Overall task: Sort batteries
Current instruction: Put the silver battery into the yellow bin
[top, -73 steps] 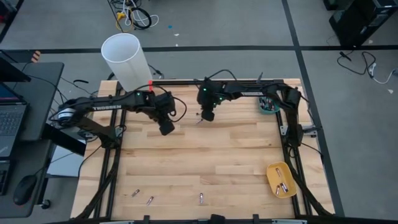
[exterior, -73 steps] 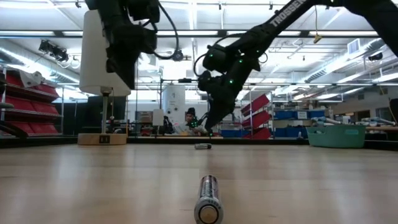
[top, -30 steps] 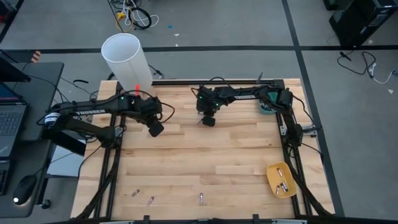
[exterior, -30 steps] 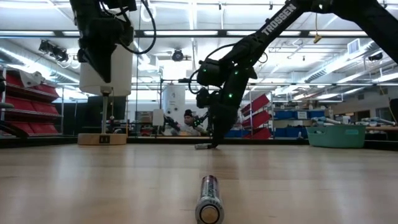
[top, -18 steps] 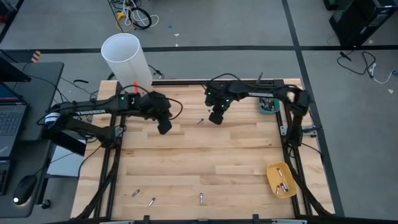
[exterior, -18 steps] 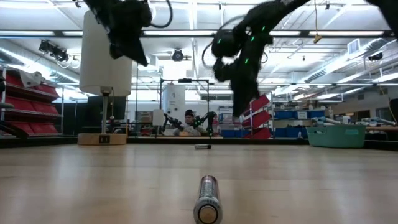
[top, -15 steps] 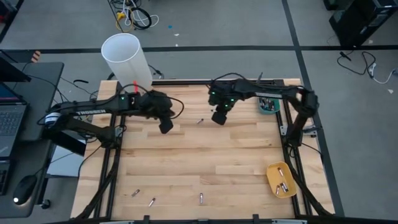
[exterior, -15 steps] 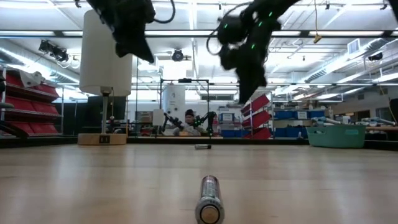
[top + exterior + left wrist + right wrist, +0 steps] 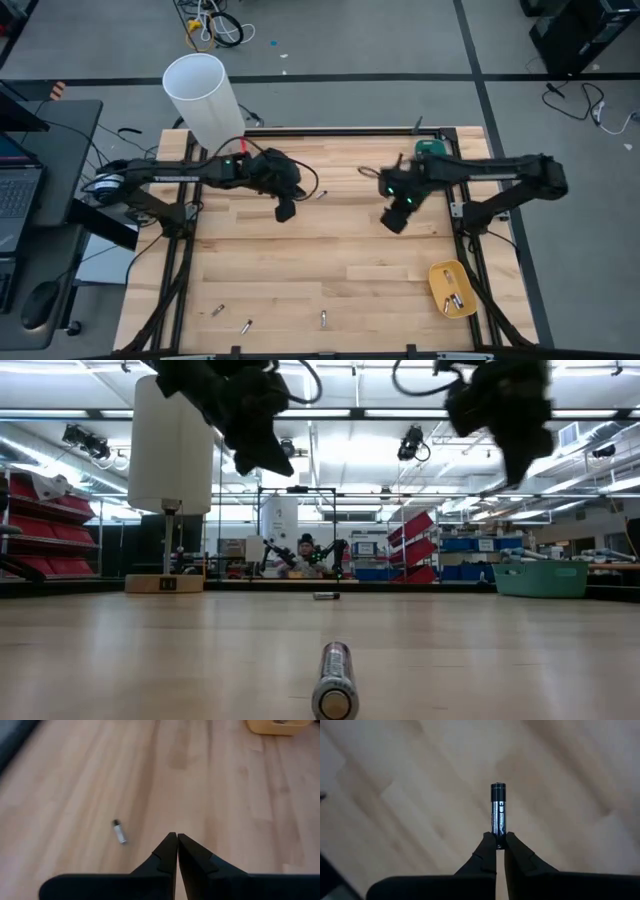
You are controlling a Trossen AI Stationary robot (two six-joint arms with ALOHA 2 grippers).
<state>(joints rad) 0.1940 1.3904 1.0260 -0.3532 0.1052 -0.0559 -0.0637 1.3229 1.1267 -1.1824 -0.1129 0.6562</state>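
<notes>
Your right arm's jaws (image 9: 500, 846) pinched the dark cylindrical battery (image 9: 499, 807) by one end, long axis straight ahead, the yellow plastic tray (image 9: 452, 289) nearer this arm; left jaws (image 9: 177, 840) closed, empty.

R gripper (image 9: 496, 845) swung right w/ dark battery (image 9: 498, 810), L gripper (image 9: 285, 212) moved toward centre
</notes>
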